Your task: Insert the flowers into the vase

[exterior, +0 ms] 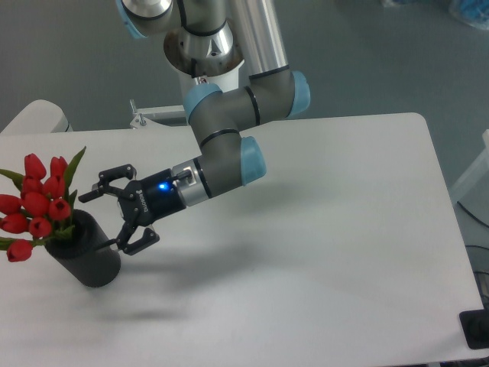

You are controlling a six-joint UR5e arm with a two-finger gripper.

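Observation:
The flowers (pixel 34 208), a bunch of red tulip buds with green leaves, stand in the black cylindrical vase (pixel 88 254) at the table's left. Their stems are hidden inside the vase. The bunch leans to the left over the vase's rim. My gripper (pixel 109 218) is open and empty, just right of the vase's top, with its fingers spread and pointing left. It is apart from the flowers.
The white table (pixel 321 229) has rounded corners and its edges lie at the right and front. A second white surface (pixel 34 118) lies at the far left. A small metal bracket (pixel 137 116) sits at the table's back edge behind the arm.

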